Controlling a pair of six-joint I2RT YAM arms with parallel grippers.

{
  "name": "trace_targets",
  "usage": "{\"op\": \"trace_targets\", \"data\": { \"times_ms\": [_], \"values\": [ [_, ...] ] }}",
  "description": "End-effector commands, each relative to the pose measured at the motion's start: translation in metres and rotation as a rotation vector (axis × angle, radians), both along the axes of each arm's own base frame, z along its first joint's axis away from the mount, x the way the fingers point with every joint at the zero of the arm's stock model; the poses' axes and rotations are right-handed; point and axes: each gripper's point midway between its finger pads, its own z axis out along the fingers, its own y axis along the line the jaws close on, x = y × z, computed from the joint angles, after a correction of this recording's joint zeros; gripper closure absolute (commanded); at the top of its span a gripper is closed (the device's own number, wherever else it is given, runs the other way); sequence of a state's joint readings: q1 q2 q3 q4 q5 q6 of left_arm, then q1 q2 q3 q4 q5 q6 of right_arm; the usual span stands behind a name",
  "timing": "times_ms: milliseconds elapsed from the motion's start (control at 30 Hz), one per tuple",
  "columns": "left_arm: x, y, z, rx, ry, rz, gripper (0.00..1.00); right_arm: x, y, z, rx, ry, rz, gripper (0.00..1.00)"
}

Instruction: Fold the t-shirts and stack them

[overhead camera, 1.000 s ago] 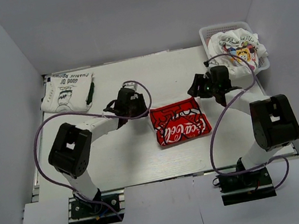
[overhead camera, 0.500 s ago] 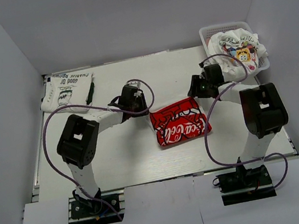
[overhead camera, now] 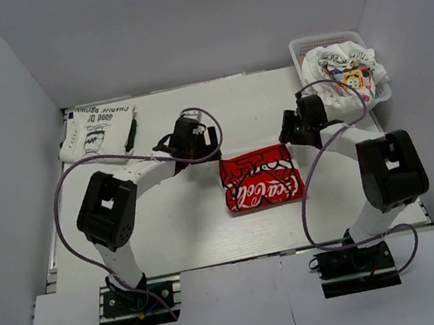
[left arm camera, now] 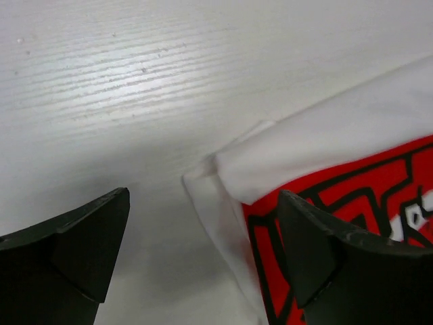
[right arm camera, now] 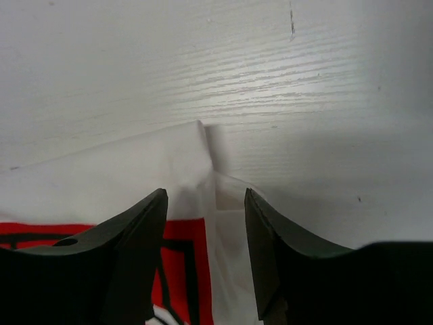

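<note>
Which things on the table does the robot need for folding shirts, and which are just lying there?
For the job:
- red-logo shirt, folded, in the middle
- black-lettered shirt, folded, far left
- cartoon shirt, crumpled, far right

Just lying about:
- basket, holding the cartoon shirt
- slim dark thing beside the black-lettered shirt, too small to name

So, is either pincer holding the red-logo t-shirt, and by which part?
Nothing is held. The left pincer stands wide open over one corner of the red-logo t-shirt; the right pincer is open over another corner.
</note>
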State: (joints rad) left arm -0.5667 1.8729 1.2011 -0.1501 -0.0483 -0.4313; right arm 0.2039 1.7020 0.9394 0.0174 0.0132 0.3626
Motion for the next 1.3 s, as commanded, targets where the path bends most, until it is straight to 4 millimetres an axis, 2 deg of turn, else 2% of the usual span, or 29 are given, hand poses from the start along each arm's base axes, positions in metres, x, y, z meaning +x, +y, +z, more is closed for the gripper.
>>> {"op": "trace_targets", "data": {
  "times_ms": [0,33,67,100,133,167,233,267,300,333,367,467,567,600,667,733,800,833,867,900,933,967,1000,1067,1100,1167,1200,1233,1267],
  "values": [
    [-0.018,-0.011,0.052,-0.090,-0.073,-0.086,0.00,0.000,-0.002,0.049,0.006,-0.127,-0.014,0.44],
    [-0.023,-0.015,0.056,-0.123,-0.077,-0.117,0.00,-0.002,-0.002,0.052,0.009,-0.135,-0.016,0.42],
    [-0.039,-0.018,0.055,-0.160,-0.052,-0.155,0.00,-0.005,-0.001,0.069,0.022,-0.176,-0.013,0.39],
    [-0.044,-0.019,0.056,-0.184,-0.041,-0.162,0.00,-0.010,-0.003,0.066,0.022,-0.170,-0.021,0.22],
    [-0.049,-0.021,0.057,-0.205,-0.039,-0.172,0.00,-0.016,-0.002,0.062,0.027,-0.160,-0.018,0.10],
    [-0.061,-0.023,0.050,-0.231,-0.006,-0.196,0.00,-0.019,-0.004,0.075,0.038,-0.191,-0.026,0.10],
    [-0.071,-0.027,0.048,-0.259,0.000,-0.224,0.00,-0.028,-0.005,0.072,0.047,-0.186,-0.030,0.10],
    [-0.077,-0.028,0.043,-0.277,0.018,-0.232,0.00,-0.032,-0.005,0.085,0.064,-0.219,-0.031,0.10],
    [-0.077,-0.029,0.043,-0.284,0.025,-0.224,0.00,-0.035,-0.003,0.085,0.070,-0.218,-0.026,0.10],
    [-0.082,-0.028,0.028,-0.273,0.064,-0.228,0.00,-0.040,-0.004,0.083,0.072,-0.216,-0.028,0.10],
    [-0.087,-0.032,0.022,-0.273,0.083,-0.245,0.00,-0.042,-0.007,0.099,0.084,-0.263,-0.035,0.10],
    [-0.096,-0.039,0.003,-0.256,0.143,-0.269,0.00,-0.050,-0.010,0.111,0.092,-0.315,-0.046,0.10],
    [-0.098,-0.045,-0.008,-0.246,0.177,-0.282,0.00,-0.056,-0.015,0.120,0.090,-0.350,-0.061,0.10],
    [-0.102,-0.047,-0.020,-0.231,0.205,-0.287,0.00,-0.057,-0.017,0.118,0.086,-0.349,-0.068,0.10],
    [-0.105,-0.047,-0.029,-0.225,0.236,-0.291,0.00,-0.060,-0.019,0.123,0.084,-0.369,-0.077,0.10],
    [-0.106,-0.051,-0.039,-0.216,0.252,-0.297,0.14,-0.060,-0.026,0.124,0.067,-0.377,-0.104,0.10],
    [-0.094,-0.059,-0.037,-0.217,0.233,-0.292,0.28,-0.061,-0.030,0.126,0.055,-0.386,-0.119,0.10],
    [-0.086,-0.057,-0.040,-0.182,0.216,-0.295,0.45,-0.061,-0.032,0.126,0.051,-0.387,-0.128,0.10],
    [-0.082,-0.056,-0.050,-0.151,0.226,-0.287,0.54,-0.061,-0.032,0.128,0.049,-0.395,-0.126,0.10],
    [-0.072,-0.059,-0.045,-0.134,0.210,-0.285,0.66,-0.062,-0.032,0.127,0.042,-0.394,-0.125,0.10],
    [-0.064,-0.057,-0.047,-0.101,0.197,-0.270,0.91,-0.062,-0.035,0.129,0.037,-0.399,-0.137,0.10],
    [-0.059,-0.055,-0.048,-0.069,0.183,-0.279,1.00,-0.063,-0.036,0.129,0.026,-0.405,-0.131,0.10],
    [-0.043,-0.055,-0.044,-0.031,0.149,-0.257,1.00,-0.064,-0.040,0.130,0.016,-0.410,-0.149,0.10],
    [-0.033,-0.045,-0.038,0.060,0.116,-0.263,1.00,-0.065,-0.049,0.130,-0.013,-0.419,-0.188,0.10],
    [-0.014,-0.041,-0.027,0.117,0.058,-0.227,1.00,-0.067,-0.052,0.130,-0.022,-0.415,-0.202,0.10],
    [0.001,-0.023,-0.016,0.246,0.008,-0.217,1.00,-0.068,-0.060,0.132,-0.044,-0.427,-0.238,0.10],
    [0.019,-0.012,0.003,0.320,-0.064,-0.165,1.00,-0.069,-0.062,0.134,-0.049,-0.431,-0.243,0.10],
    [0.025,-0.005,0.011,0.365,-0.105,-0.160,1.00,-0.070,-0.064,0.132,-0.061,-0.430,-0.249,0.10],
    [0.035,0.006,0.028,0.429,-0.172,-0.185,1.00,-0.071,-0.069,0.135,-0.074,-0.443,-0.271,0.10]
  ]
}}
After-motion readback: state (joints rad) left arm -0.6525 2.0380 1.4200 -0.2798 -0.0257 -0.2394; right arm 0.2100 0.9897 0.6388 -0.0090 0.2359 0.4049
